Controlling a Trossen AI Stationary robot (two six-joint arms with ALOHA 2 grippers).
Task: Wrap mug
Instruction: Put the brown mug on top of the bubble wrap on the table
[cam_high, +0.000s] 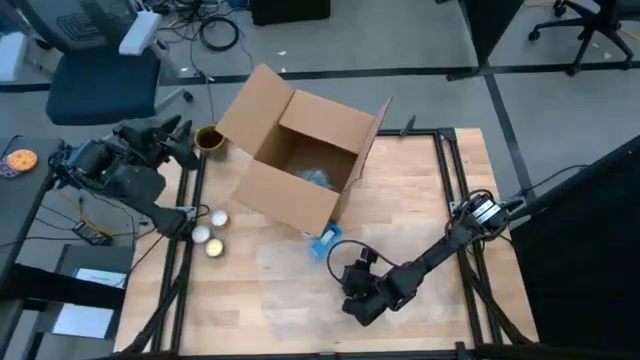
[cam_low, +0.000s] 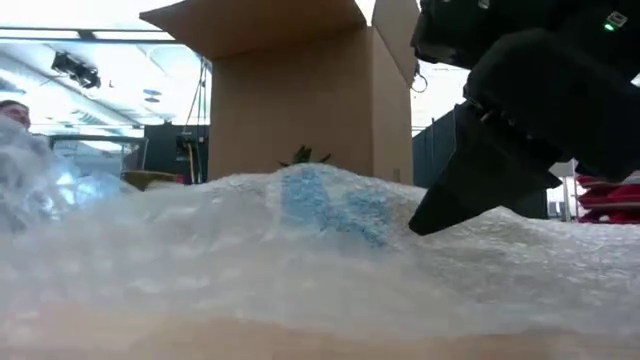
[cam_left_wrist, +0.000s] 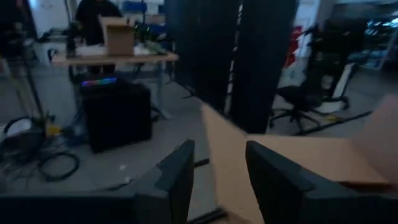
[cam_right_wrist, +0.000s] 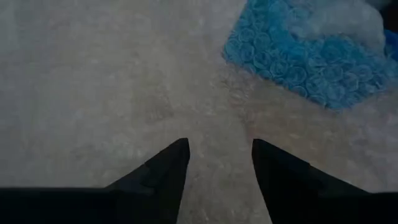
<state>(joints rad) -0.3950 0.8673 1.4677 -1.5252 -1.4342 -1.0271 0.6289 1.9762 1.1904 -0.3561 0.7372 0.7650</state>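
From above, my right gripper (cam_high: 352, 290) sat low over the wooden table (cam_high: 440, 210), on a sheet of bubble wrap (cam_high: 290, 262) spread in front of the open cardboard box (cam_high: 300, 160). The blue mug (cam_high: 325, 243) lay just beyond my right fingers, beside the box's near corner and partly under the wrap. My left gripper (cam_high: 180, 135) waited off the table's left edge, pointing toward the box, close to a small brass-coloured cup (cam_high: 209, 139). Three pale balls (cam_high: 208, 230) lay together near the left rail.

At table height, the bubble wrap (cam_low: 300, 260) filled the foreground, and the mug (cam_low: 330, 205) showed as a blue patch beneath it, the box (cam_low: 300, 90) rising behind. My right gripper (cam_low: 455, 205) came down from above, its tip on the wrap just beside the mug.

Through my left wrist, my fingers (cam_left_wrist: 177, 180) stood a little apart with nothing between them, a box flap (cam_left_wrist: 298, 162) ahead.

Through my right wrist, my fingers (cam_right_wrist: 168, 165) were parted a small way, gripping nothing, their tips against the bubble wrap (cam_right_wrist: 93, 93); the mug (cam_right_wrist: 311, 56) lay ahead, wrap-covered.
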